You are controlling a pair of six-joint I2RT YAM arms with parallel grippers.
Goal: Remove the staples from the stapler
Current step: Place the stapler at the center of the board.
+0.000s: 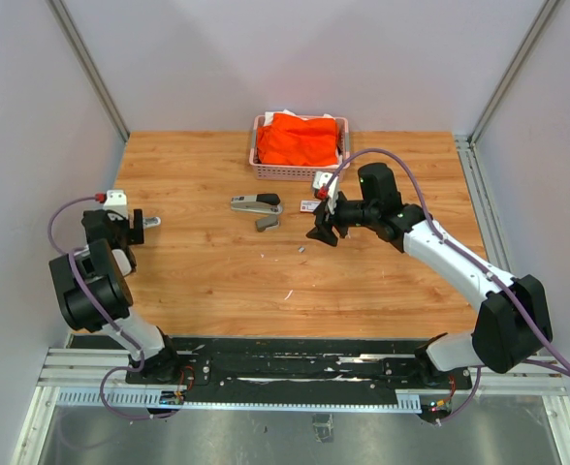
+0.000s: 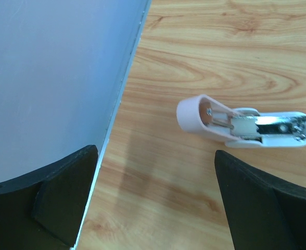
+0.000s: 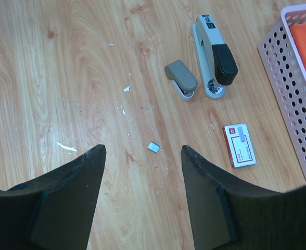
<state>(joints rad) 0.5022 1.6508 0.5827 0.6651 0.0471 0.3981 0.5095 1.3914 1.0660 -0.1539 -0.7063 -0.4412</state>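
Though faint overhead, probable staples [image 3: 154,147] wrist-side

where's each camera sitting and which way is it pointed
top external: above and behind the bases, looking down on the table; left arm and right arm show.
left wrist: on the left arm, looking down at a white stapler by the wall; its open left tool shows.
right wrist: on the right arm, looking down at grey stapler, box, basket, staples; its open right tool shows.
shared: top and right wrist both show grey stapler, box, basket.
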